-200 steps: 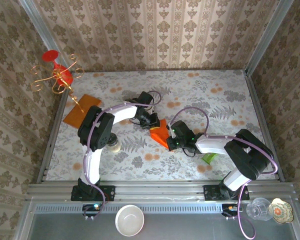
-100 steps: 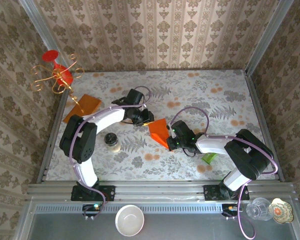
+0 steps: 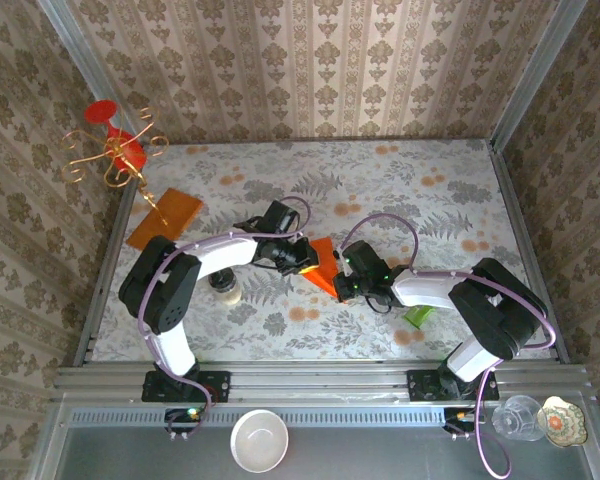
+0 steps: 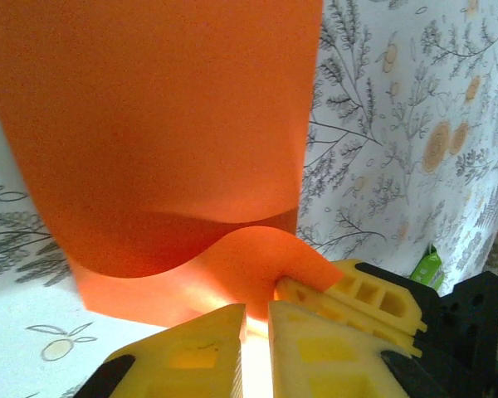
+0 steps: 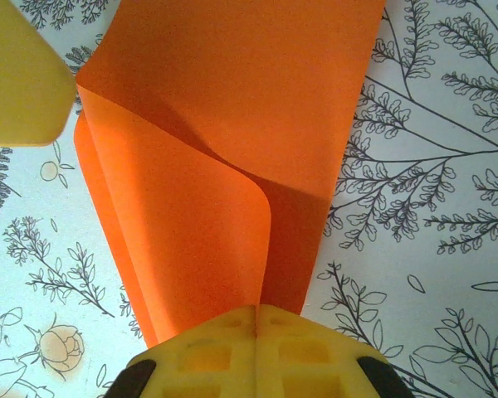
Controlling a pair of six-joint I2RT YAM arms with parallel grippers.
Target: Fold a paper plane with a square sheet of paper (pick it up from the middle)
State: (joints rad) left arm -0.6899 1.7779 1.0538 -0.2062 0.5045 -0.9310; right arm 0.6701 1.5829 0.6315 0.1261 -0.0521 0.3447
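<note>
Now the left gripper (image 4: 257, 322) has returned to the thin bright red-orange square sheet of paper (image 4: 166, 124), slightly open just over its edge; the right gripper (image 5: 256, 315) stays clamped there.

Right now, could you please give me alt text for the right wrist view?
The shut right gripper pinches the square sheet of paper, bright orange and curled over itself, over the floral table. Another yellow finger shows top left.
</note>
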